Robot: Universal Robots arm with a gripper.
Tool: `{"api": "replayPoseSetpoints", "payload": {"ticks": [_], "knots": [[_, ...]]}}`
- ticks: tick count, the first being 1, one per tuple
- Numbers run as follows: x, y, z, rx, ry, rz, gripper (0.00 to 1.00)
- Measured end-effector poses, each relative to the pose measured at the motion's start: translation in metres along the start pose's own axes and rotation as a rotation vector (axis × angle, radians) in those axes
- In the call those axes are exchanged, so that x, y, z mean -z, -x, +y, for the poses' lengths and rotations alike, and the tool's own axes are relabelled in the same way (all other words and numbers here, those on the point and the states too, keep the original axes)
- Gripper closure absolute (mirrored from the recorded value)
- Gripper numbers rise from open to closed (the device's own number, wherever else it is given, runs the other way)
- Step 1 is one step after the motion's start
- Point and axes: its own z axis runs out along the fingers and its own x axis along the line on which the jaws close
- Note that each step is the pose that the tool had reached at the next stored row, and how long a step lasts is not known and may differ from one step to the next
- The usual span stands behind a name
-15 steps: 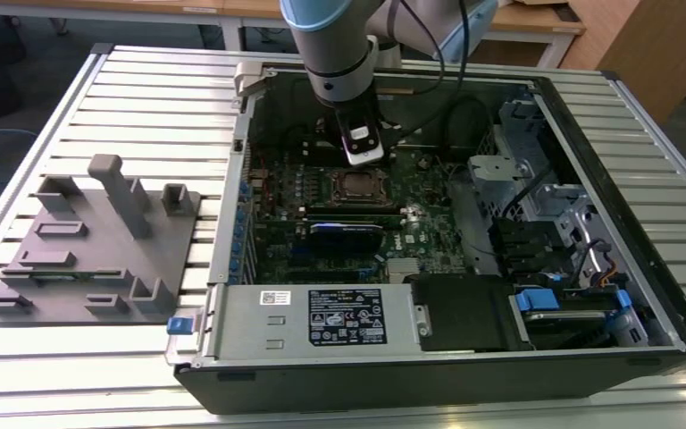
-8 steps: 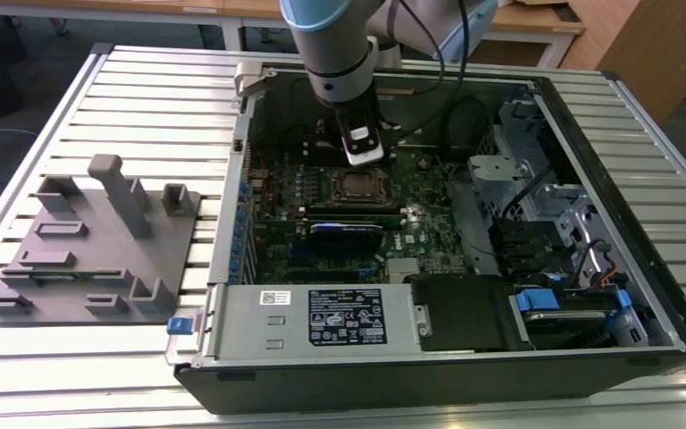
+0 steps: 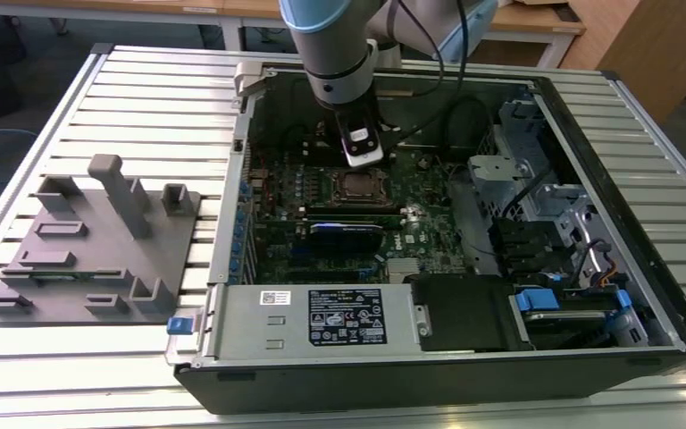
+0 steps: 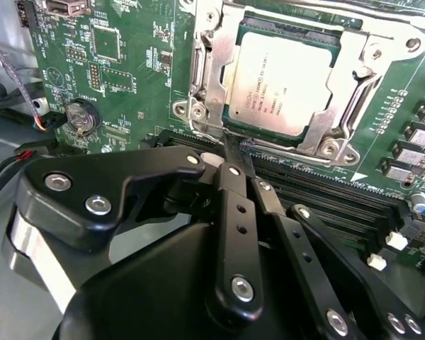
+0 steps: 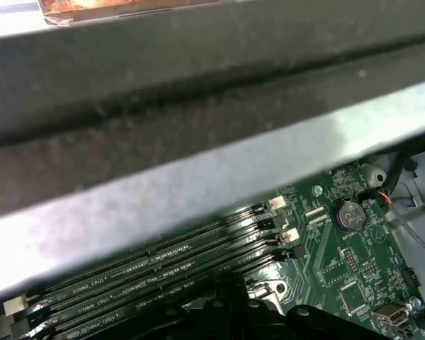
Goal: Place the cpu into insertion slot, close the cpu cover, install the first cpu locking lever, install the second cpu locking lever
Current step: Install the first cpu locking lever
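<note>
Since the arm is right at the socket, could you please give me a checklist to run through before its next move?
1. The cpu lies flat in the insertion slot: ok.
2. The cpu cover is down, framing the chip: ok.
3. The locking levers are latched: cannot tell.
4. The gripper sits at the socket edge beside the memory slots, fingers together: ok.
5. Nothing is caught between the fingers: ok.
</note>
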Motion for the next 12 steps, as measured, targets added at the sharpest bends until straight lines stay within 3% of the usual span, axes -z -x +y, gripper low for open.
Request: {"api": "replayPoseSetpoints", "payload": {"ticks": [12], "knots": [[-0.0013,0.0009,0.0012,0.000,0.0006,-0.0001,0.89]]}}
